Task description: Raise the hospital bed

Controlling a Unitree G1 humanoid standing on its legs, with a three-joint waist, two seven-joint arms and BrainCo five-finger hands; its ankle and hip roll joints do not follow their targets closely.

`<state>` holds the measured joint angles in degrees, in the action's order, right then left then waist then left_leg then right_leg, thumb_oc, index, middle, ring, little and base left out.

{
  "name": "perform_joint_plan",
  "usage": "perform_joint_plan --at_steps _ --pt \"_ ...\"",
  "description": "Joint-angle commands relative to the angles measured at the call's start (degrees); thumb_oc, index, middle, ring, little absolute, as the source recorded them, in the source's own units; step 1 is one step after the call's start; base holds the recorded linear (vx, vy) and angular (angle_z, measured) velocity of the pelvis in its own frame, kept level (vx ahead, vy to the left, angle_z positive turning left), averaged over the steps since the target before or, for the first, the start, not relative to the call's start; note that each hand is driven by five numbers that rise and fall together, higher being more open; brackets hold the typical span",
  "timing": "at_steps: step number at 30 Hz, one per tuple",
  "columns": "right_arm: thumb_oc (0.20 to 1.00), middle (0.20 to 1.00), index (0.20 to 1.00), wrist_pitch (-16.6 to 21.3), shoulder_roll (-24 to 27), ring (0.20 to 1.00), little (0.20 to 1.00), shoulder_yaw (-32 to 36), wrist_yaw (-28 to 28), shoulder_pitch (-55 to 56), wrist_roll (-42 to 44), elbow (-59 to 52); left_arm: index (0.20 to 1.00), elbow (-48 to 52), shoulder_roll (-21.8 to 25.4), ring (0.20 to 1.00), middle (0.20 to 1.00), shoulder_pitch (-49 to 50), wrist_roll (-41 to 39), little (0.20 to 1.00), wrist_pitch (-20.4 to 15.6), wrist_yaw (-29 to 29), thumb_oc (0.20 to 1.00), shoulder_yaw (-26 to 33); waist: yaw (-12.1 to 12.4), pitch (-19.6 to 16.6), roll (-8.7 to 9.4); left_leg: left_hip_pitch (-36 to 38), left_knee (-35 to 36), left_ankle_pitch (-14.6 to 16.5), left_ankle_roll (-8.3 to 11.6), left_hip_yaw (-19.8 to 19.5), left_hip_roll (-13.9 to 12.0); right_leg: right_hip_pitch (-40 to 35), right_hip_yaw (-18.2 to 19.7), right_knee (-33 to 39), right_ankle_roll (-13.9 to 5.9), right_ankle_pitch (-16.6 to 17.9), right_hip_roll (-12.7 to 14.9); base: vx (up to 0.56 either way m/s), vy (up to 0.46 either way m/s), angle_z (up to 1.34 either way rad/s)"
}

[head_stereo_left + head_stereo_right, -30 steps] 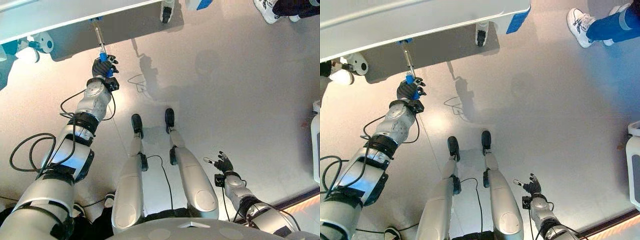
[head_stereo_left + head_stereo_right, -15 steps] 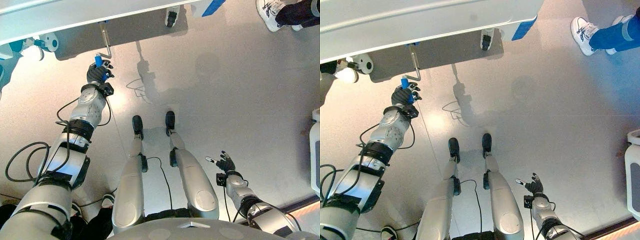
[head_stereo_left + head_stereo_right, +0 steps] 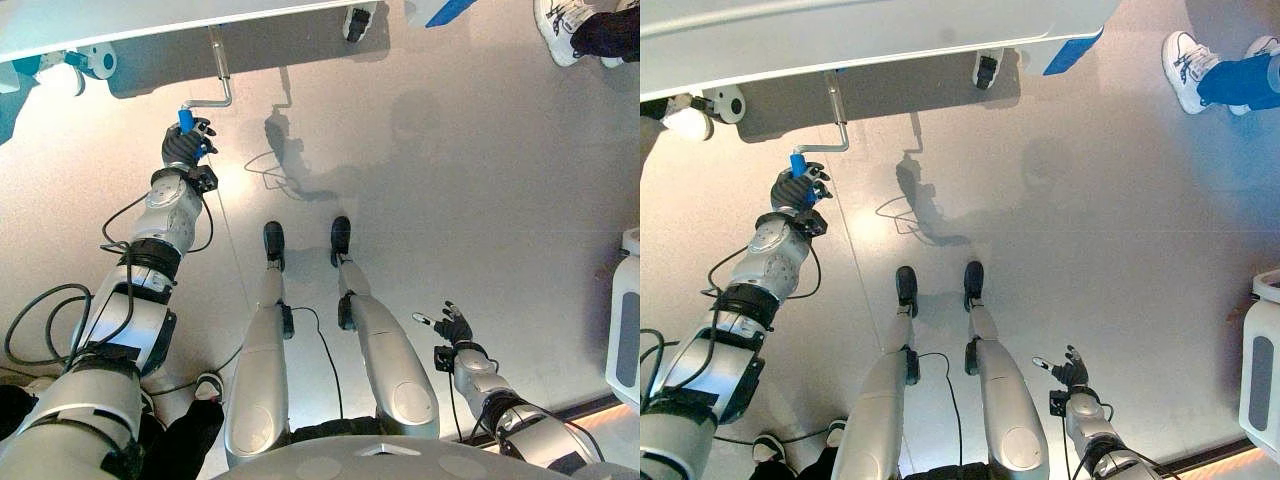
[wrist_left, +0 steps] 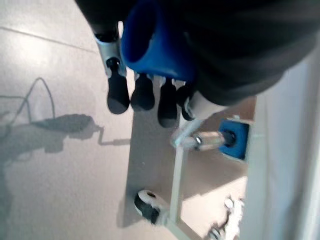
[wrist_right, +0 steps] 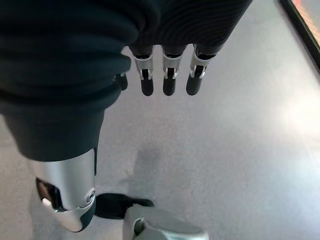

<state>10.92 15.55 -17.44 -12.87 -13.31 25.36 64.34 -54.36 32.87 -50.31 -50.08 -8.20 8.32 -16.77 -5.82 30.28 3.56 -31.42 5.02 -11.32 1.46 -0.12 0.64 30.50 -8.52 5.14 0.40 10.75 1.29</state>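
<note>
The left arm [image 3: 168, 207] and right arm [image 3: 478, 380] are rounded silver-grey shells, split by black bands at the joints. The left hand [image 3: 183, 147] and right hand [image 3: 455, 328] wear dark ribbed covers over back and wrist. Their fingers [image 5: 169, 80] are slim, silver, with dark rounded tips.

Head stereo pair: high, facing straight down at floor [image 3: 480, 180], wide and distant; bed edge [image 3: 840, 40] along 12 o'clock. Both eyes share crank handle [image 3: 186, 118] at 10 o'clock.
Left wrist camera: very close, looking along left hand [image 4: 150, 97] toward bed frame, caster [image 4: 150, 206] beyond.
Right wrist camera: close, looking along right hand [image 5: 167, 80] down at floor.
</note>
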Motion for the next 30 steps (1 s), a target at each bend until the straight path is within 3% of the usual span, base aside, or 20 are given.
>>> perform_joint_plan --at_steps 1,14,30 --pt "1.0 1.0 1.0 0.51 2.43 1.0 1.0 1.18 -1.16 2.29 0.75 0.29 0.2 -8.98 7.0 0.2 0.2 1.81 1.06 0.2 -1.7 3.09 0.2 5.62 2.33 -0.48 1.38 -0.03 -0.02 3.03 0.29 3.12 2.14 1.86 1.1 -2.64 -8.22 0.55 4.09 0.0 0.0 0.0" --pt "1.0 1.0 1.0 2.63 3.14 1.0 1.0 -1.71 -2.18 3.69 1.7 -5.86 0.2 -15.57 9.88 0.2 0.2 -4.26 6.21 0.2 -0.44 5.05 0.2 2.88 0.66 -0.48 2.15 -7.13 -0.02 2.93 0.42 3.78 2.02 8.89 1.62 -2.52 -8.81 0.98 4.09 0.01 0.008 0.0" --pt "1.0 1.0 1.0 5.09 5.65 1.0 1.0 -4.97 -4.73 6.1 -0.29 -19.31 0.2 -16.68 8.28 0.2 0.2 -12.51 9.62 0.2 -0.28 8.03 0.2 -1.45 -2.58 -0.48 0.53 -16.43 -0.02 2.95 0.55 6.64 2.61 19.15 4.94 -0.93 -9.73 3.31 4.76 0.01 0.029 -0.05"
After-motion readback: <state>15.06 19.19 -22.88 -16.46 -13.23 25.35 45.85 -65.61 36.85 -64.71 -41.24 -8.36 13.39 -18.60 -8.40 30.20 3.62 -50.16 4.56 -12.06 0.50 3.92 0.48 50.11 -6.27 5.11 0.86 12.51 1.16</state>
